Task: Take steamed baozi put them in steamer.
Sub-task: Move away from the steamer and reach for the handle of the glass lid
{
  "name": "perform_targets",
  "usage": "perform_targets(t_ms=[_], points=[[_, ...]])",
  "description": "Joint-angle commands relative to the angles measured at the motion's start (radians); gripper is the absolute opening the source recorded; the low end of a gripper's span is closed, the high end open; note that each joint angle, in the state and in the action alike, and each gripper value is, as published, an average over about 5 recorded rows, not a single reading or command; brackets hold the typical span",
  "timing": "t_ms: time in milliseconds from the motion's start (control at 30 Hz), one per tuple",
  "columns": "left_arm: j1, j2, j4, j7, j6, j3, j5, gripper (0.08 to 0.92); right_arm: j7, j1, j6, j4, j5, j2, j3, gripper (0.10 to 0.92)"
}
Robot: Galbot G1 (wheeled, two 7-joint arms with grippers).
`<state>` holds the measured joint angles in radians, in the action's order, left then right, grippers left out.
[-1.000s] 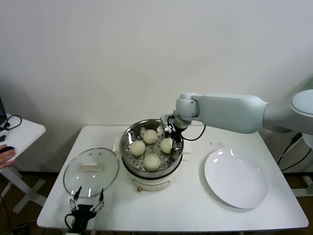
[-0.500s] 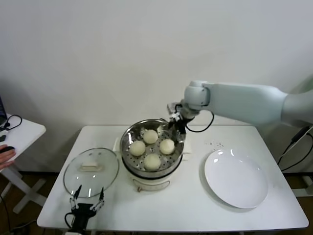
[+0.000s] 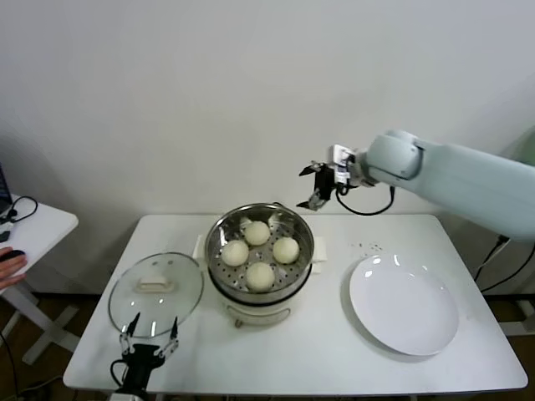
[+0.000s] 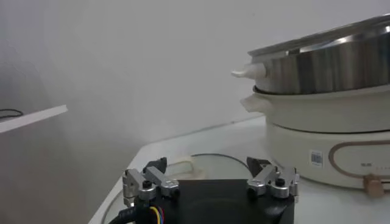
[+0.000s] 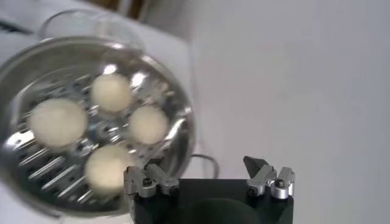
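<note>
Left hand [image 3: 149,347] parked low at near bench [image 3: 334,359] edge, fingers spread, nothing between them; idle, clear of work. Just beyond it glass lid [image 3: 156,292] lies flat on bench, set aside so pot mouth is free. White plate [image 3: 404,305] on right side, bare, so likely supply dish. Steamer [image 3: 260,259] at centre; four steamed baozi [image 3: 260,276] sit apart on perforated floor, probably so steam can pass. Farthest: right hand [image 3: 320,185] raised above steamer's far rim, fingers spread, carrying nothing. Loading looks complete.
</note>
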<state>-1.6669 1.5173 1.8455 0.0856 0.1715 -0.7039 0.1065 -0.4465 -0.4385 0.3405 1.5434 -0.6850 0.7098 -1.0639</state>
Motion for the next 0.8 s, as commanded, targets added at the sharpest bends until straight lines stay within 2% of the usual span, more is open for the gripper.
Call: perform_targets(t_ms=[33,233,400,567,800], points=[[0.005,0.0,0.003,0.001,-0.003,0.006,-0.001,0.823,0.352,0.871,-0.056,0.271,0.059,-0.223,0.86,0.823],[0.009,-0.002,-0.007,0.001,0.003,0.01,-0.001,0.823,0.359,1.436,-0.212,0.359,0.082,-0.134,1.337,0.823],[0.011,-0.002,-0.007,0.001,0.007,0.014,-0.004,0.823,0.321,1.757,-0.387,0.39,0.155,0.044,1.575,0.823],[0.013,-0.003,-0.002,0.001,0.006,0.019,-0.016,0.823,0.289,1.946,-0.509,0.394,0.19,0.217,1.671,0.823],[0.014,-0.006,-0.001,-0.005,0.003,0.018,-0.039,0.823,0.263,2.054,-0.697,0.344,0.222,0.41,1.684,0.823]])
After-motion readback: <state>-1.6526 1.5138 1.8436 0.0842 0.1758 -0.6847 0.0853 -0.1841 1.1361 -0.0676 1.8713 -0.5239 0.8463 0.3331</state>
